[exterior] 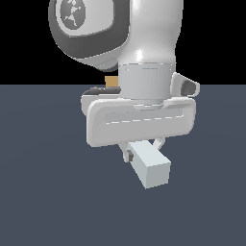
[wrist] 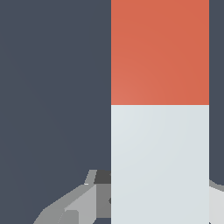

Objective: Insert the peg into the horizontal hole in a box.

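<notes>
Hand [exterior: 142,153] clamped on the peg [exterior: 151,168], grey end toward the exterior camera, held clear of the tabletop [exterior: 43,192]. Box [exterior: 112,80] barely shows behind the arm; hole hidden. Risk: blind alignment, red tip catches the box face and shoves it.

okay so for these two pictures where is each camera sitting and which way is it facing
Exterior view: off the arm, low and close, facing the gripper holding the peg; arm links fill the upper frame, a bit of the box peeks behind.
Wrist view: on the wrist, looking along the fingers at the peg over the floor.
Shared: the peg and fingers.
</notes>
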Motion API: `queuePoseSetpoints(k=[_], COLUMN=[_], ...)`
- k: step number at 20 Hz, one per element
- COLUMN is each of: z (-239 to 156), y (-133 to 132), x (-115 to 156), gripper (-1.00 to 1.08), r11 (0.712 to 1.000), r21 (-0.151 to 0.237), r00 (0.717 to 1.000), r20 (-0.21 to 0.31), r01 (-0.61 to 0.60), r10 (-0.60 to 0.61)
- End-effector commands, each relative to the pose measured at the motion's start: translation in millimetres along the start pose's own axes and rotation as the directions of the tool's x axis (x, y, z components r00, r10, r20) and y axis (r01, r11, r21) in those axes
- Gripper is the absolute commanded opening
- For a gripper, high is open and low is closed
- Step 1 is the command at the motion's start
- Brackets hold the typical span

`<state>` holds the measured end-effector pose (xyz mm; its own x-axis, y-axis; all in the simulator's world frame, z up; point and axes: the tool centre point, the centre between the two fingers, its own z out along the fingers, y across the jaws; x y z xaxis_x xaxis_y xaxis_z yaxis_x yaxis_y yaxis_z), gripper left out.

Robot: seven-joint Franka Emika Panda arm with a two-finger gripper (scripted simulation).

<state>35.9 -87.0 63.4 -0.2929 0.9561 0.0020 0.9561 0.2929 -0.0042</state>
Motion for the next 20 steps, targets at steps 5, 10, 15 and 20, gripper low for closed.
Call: queuePoseSetpoints(k=[5, 10, 15, 20], z=[-27.9, -46.7, -61.2, -70.6], y=[8.5, 17.8, 27.3, 35.0], x=[57.6, 98.7, 129.3, 148.9], gripper=[-1.0, -1.0, -1.0, -1.0], r11=[0.997, 0.99, 0.982, 0.976], r21=[-0.004, -0.004, -0.005, -0.005], r00=[0.997, 0.99, 0.982, 0.976], r20=[0.001, 0.001, 0.001, 0.001], r01=[-0.083, -0.142, -0.187, -0.216], r10=[0.083, 0.142, 0.187, 0.216])
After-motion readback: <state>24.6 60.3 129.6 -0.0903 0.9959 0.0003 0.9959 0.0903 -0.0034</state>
